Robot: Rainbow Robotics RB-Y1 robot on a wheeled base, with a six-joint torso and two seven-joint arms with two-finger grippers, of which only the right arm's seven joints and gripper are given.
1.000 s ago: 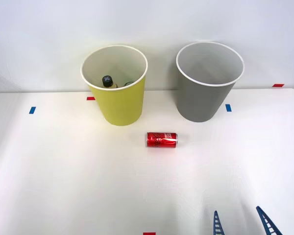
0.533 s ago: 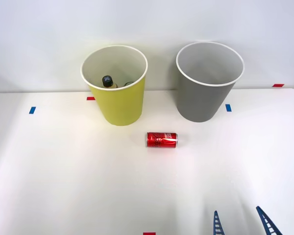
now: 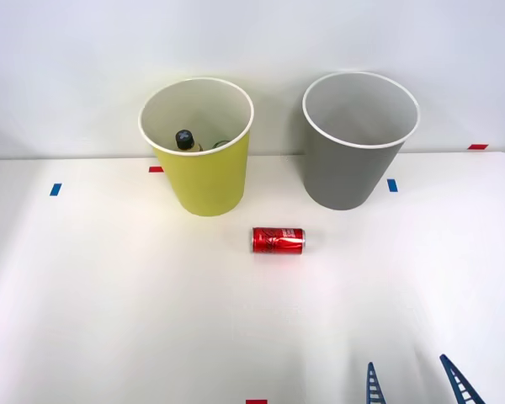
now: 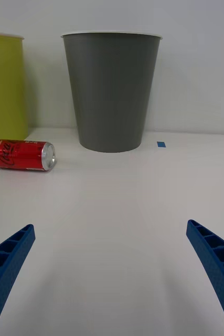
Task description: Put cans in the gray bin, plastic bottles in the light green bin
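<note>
A small red can [image 3: 279, 240] lies on its side on the white table, in front of and between the two bins; the wrist view has the can [image 4: 22, 155] too. The gray bin [image 3: 358, 143] stands at the back right, also in the wrist view as the gray bin [image 4: 112, 92]. The light green bin [image 3: 199, 151] stands at the back left, with the dark cap of a plastic bottle [image 3: 184, 140] showing inside; its wall is the light green bin [image 4: 4, 89] in the wrist view. My right gripper [image 3: 414, 385] hovers open near the table's front edge, well short of the can, nothing between its fingers [image 4: 7, 262].
Small blue tape marks [image 3: 55, 189] and red tape marks [image 3: 477, 146] dot the table [image 3: 109, 295]. A white wall rises right behind the bins. The table's right edge curves away at the far right.
</note>
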